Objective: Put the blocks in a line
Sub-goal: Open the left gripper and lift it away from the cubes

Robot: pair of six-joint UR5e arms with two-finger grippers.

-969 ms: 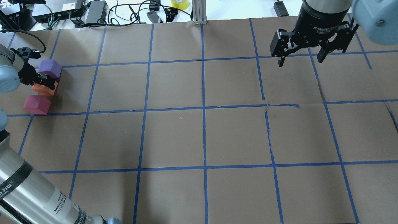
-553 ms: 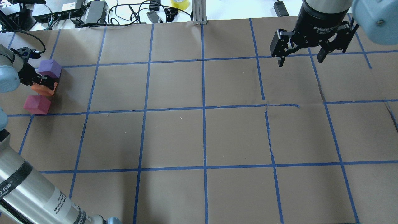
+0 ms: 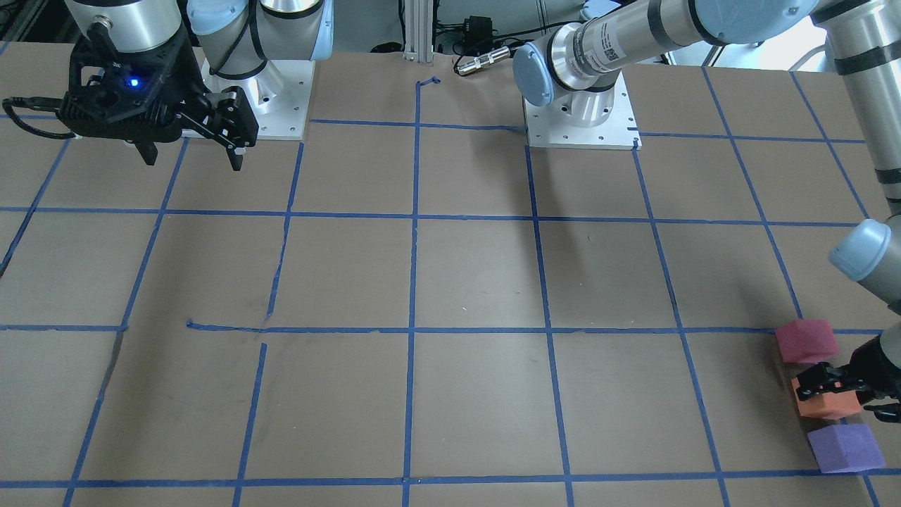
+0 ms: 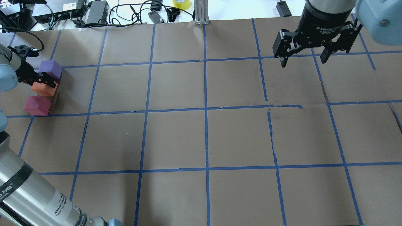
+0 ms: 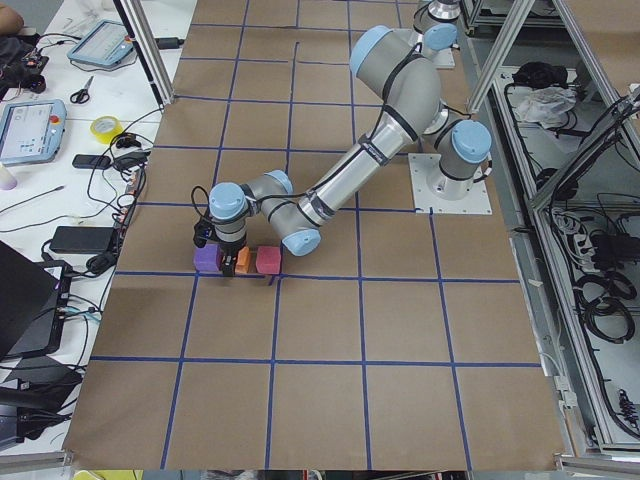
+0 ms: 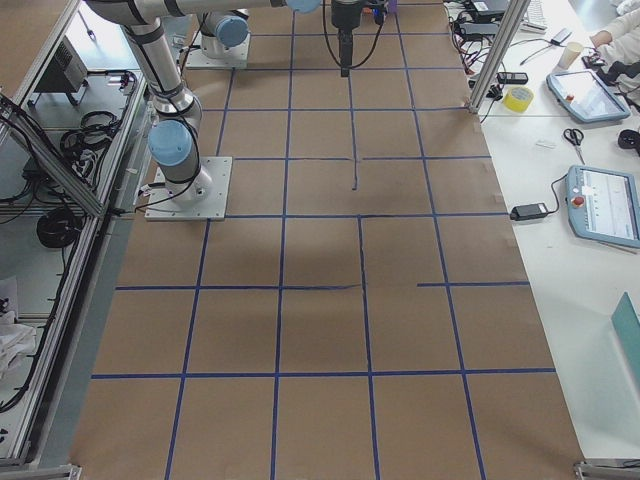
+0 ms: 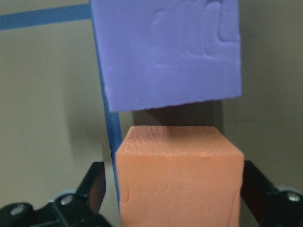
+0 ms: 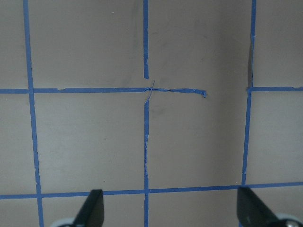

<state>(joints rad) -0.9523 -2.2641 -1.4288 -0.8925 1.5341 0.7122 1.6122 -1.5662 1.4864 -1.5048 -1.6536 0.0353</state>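
Three small foam blocks stand in a short row at the table's far left: purple block [image 4: 50, 69], orange block [image 4: 44, 89], red-pink block [image 4: 37, 105]. They also show in the front view as purple [image 3: 845, 447], orange [image 3: 830, 407] and red-pink [image 3: 807, 340]. My left gripper [image 4: 42, 83] is open and straddles the orange block [image 7: 180, 179], with a small gap at one finger; the purple block [image 7: 170, 52] lies just beyond. My right gripper [image 4: 303, 62] is open and empty, high over the far right of the table [image 8: 170, 213].
Brown paper with a blue tape grid [image 4: 205, 108] covers the table. Cables and power bricks [image 4: 94, 12] and a yellow tape roll [image 4: 181, 3] lie past the far edge. The arm bases [image 3: 577, 116] stand at the robot's side.
My left wrist has shifted slightly away from the orange block, toward the far left, so more of the block shows. The blocks and the right arm have not moved.
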